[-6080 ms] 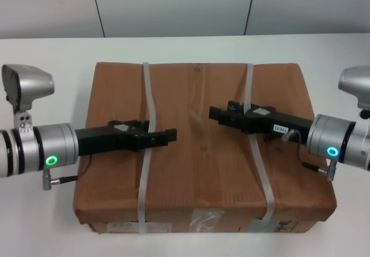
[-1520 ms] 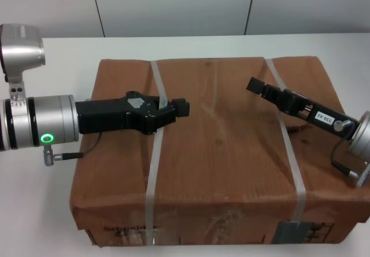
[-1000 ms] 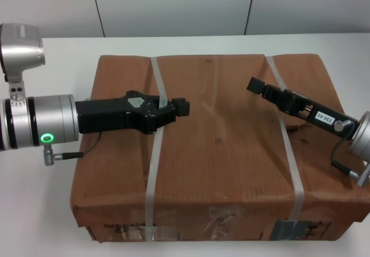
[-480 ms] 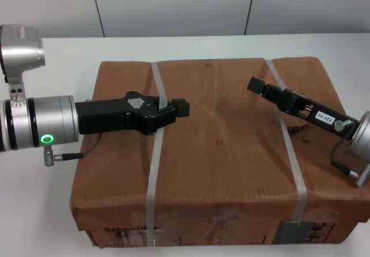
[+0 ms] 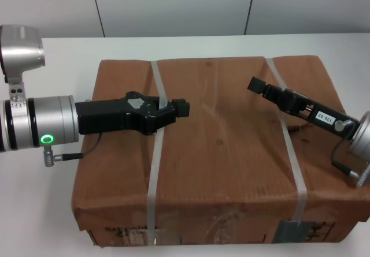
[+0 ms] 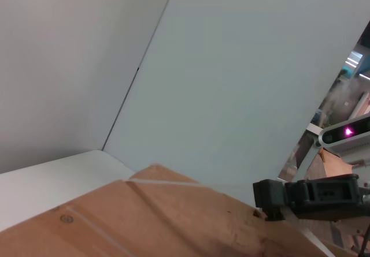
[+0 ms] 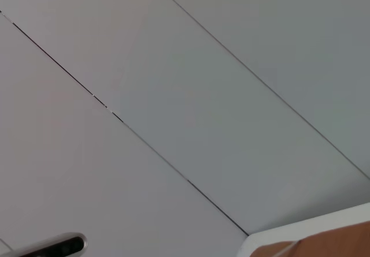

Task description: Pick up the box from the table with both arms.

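The brown cardboard box [image 5: 219,153] fills the middle of the head view, held a little above the white table [image 5: 34,211]. Torn labels and tape show on its front side. My left gripper [image 5: 180,108] lies across the box top and is shut on the left whitish strap [image 5: 155,170]. My right gripper [image 5: 255,85] reaches in at a slant from the right and is shut on the right strap [image 5: 292,164]. The left wrist view shows the box top [image 6: 144,222] and the right gripper [image 6: 277,196] beyond it. The right wrist view shows only a box corner [image 7: 341,242].
A grey panelled wall [image 5: 173,6] stands behind the table's far edge. Bare white tabletop runs to the left of the box and behind it [image 5: 202,46]. A thin cable [image 5: 87,147] hangs from my left wrist over the box's left edge.
Since six seconds ago both grippers shut on the straps and the box came up closer to the head camera. Over the last second it only sways slightly.
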`<state>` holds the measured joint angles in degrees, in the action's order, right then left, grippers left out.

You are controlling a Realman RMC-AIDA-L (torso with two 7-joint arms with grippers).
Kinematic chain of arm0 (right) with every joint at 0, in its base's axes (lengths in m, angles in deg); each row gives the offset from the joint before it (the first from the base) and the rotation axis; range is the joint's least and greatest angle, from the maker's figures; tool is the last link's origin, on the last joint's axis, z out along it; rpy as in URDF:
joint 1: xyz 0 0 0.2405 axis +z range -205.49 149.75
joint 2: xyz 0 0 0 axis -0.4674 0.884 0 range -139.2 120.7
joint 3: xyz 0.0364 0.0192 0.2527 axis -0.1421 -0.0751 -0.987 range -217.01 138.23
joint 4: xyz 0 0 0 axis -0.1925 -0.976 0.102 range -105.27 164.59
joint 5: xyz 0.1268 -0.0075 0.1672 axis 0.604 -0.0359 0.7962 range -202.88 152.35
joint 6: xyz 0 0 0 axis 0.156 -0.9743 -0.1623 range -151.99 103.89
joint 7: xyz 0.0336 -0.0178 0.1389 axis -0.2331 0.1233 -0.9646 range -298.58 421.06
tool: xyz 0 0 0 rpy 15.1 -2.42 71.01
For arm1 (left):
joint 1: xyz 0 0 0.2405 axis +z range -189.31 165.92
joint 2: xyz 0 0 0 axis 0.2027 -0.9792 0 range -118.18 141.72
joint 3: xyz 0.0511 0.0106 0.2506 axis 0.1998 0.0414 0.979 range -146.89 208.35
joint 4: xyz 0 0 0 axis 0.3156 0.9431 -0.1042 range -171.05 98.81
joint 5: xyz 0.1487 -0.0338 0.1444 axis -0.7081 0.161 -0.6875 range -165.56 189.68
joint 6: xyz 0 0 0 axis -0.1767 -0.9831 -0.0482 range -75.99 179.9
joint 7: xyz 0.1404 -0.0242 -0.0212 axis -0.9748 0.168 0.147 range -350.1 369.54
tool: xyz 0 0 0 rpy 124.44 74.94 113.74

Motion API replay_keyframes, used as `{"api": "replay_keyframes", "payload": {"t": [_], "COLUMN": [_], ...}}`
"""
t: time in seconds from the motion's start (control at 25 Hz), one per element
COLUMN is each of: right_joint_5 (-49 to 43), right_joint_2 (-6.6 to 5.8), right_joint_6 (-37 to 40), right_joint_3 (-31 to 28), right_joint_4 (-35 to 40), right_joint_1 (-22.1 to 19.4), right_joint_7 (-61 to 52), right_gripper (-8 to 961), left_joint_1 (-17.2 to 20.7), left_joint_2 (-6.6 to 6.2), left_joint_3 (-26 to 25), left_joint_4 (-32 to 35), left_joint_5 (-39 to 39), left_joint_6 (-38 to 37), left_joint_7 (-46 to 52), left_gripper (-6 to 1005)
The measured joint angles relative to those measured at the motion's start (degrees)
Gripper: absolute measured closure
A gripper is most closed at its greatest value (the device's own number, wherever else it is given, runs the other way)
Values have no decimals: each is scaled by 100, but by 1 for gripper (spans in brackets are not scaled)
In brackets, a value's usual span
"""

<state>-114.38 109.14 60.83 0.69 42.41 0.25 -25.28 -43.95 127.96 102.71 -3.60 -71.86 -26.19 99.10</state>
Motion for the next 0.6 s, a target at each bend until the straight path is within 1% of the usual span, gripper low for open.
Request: {"api": "replay_keyframes", "payload": {"t": [0.6], "right_joint_5": [1], "right_joint_2": [0], "right_joint_6": [-20], "right_joint_3": [0], "right_joint_4": [0], "right_joint_1": [0], "right_joint_7": [3], "right_gripper": [941], "left_joint_1": [0], "left_joint_2": [0], "left_joint_3": [0], "left_joint_4": [0], "left_joint_5": [8], "left_joint_6": [1], "left_joint_7": [0], "left_gripper": [890]}}
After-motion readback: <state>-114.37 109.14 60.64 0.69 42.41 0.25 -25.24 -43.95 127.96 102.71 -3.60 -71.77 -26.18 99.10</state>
